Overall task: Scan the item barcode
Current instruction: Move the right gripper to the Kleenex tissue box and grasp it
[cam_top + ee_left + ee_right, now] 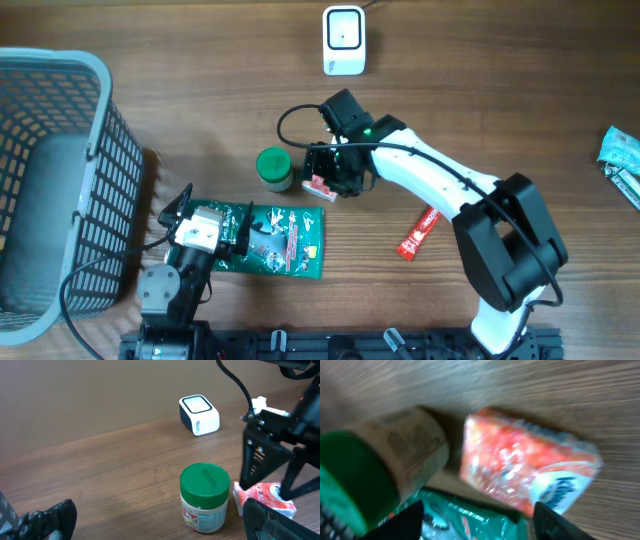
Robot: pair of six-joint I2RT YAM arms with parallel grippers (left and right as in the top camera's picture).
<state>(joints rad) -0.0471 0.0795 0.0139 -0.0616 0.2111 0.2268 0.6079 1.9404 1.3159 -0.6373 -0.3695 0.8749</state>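
Note:
A small red and white pack [317, 187] lies on the wooden table just right of a green-lidded jar [274, 168]. My right gripper [335, 172] hangs directly over the pack. In the right wrist view its fingers stand apart at the bottom edge, gripper [480, 527] open, with the pack [520, 467] just beyond the tips and untouched. The white barcode scanner [343, 40] stands at the far edge. My left gripper [200, 228] rests over the left end of a green bag [285, 240]. It [160, 530] is wide open, facing the jar [204, 495].
A grey wire basket [60, 180] fills the left side. A red sachet [420, 232] lies right of the green bag, under the right arm. Teal packets [622, 155] sit at the right edge.

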